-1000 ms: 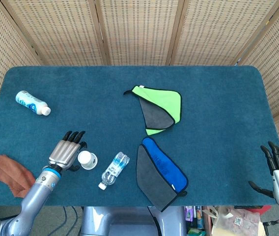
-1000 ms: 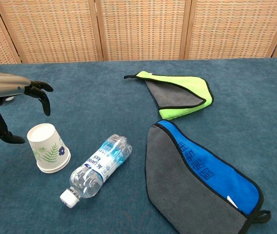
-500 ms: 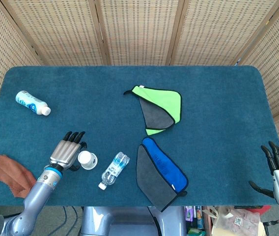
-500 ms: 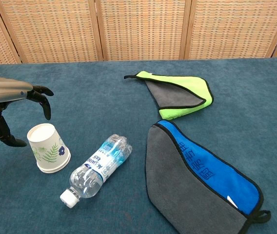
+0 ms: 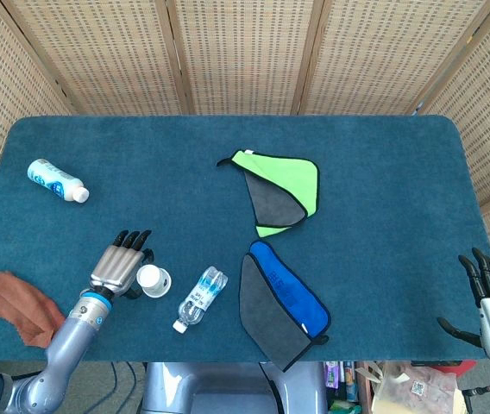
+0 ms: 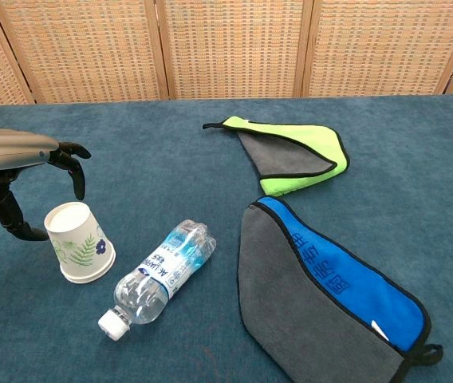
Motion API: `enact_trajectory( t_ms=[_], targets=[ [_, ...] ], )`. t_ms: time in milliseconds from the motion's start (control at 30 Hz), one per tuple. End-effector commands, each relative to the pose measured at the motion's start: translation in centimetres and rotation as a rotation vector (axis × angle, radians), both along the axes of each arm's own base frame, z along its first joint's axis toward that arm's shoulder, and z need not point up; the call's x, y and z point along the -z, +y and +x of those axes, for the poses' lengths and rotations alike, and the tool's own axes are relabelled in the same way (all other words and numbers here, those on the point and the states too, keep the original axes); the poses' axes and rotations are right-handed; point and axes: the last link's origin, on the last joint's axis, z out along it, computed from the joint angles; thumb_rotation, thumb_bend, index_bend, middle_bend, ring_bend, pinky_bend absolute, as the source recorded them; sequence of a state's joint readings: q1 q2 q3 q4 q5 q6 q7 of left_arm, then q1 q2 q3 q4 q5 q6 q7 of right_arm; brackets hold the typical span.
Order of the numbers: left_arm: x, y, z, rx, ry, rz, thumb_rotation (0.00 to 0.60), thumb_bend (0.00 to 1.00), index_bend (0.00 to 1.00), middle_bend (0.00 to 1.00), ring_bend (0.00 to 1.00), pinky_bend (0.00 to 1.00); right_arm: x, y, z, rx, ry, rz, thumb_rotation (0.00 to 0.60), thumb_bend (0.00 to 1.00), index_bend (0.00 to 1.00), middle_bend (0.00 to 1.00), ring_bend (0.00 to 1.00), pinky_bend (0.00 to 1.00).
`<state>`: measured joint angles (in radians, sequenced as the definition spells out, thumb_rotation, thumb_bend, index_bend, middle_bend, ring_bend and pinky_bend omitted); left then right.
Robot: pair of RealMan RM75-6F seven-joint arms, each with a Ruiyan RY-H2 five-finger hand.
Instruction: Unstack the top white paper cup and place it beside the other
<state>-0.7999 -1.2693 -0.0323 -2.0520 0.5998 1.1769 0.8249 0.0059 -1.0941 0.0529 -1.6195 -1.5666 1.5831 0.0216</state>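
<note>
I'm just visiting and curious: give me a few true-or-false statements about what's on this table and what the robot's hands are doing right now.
1. The paper cup stands upside down, wide rim on the table. True.
2. The left hand grips the cup. False: its fingers hover open above and beside it, not touching.
3. The clear water bottle stands upright. False: it lies on its side beside the cup.
4. The green cloth lies farther from the robot than the blue cloth. True.
5. The right hand holds a cloth. False: it is open and holds nothing, over the table's near right corner.
</note>
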Motion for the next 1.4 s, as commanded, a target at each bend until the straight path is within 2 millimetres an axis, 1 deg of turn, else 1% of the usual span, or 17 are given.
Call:
enact_trajectory(
  t_ms=[33,933,1400],
  targets=[
    [0.05,0.05,0.03,0.001,-0.001,0.002,0.600,0.24,0.34,0.00,0.00,0.00,0.01,-0.01,0.00,0.000,0.000,0.000,0.600,0.12,0.00,0.00,0.00,0.00],
    [0.26,-0.01,-0.02,0.000,0.020,-0.004,0.600,0.24,0.36,0.00,0.00,0.00,-0.06,0.02,-0.02,0.001,-0.002,-0.002,0.600,0.12,0.00,0.00,0.00,0.00],
    [0.13,0.18,0.05,-0.003,0.004,0.011,0.600,0.24,0.41,0.00,0.00,0.00,-0.08,0.05,-0.02,0.000,-0.002,-0.002,0.600,0.12,0.00,0.00,0.00,0.00]
  ],
)
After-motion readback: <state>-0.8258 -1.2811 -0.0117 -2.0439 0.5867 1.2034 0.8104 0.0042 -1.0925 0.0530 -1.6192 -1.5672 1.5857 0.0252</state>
